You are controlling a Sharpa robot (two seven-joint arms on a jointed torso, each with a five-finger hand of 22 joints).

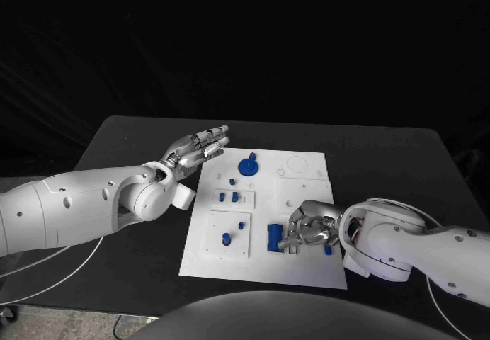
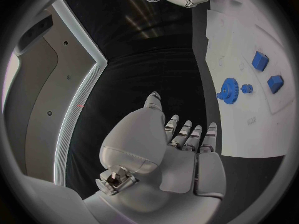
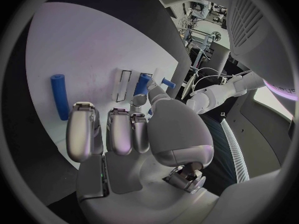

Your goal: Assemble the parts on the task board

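My right hand [image 1: 309, 225] is nearest to me, well above the near right part of the white task board [image 1: 306, 191]. Its fingers [image 3: 84, 129] are curled downward over the board; I cannot tell if they hold anything. Just beside this hand in my view, on the board lies a blue cylinder [image 1: 275, 236], and on the other side of the hand a small blue piece [image 1: 328, 248] shows near the board's right edge. In the near left part of the board, two small blue pegs [image 1: 226, 239] stand in a square field. A little farther, about the middle of the board, I see two small blue blocks [image 1: 228, 196]. Farther again, near the far edge, a blue gear [image 1: 248, 166] sits on the board. My left hand [image 1: 196, 149] is at the far left corner of the board, above the black bench [image 1: 133, 142]. Its fingers [image 2: 190, 134] are stretched out and a little apart, and they grip nothing.
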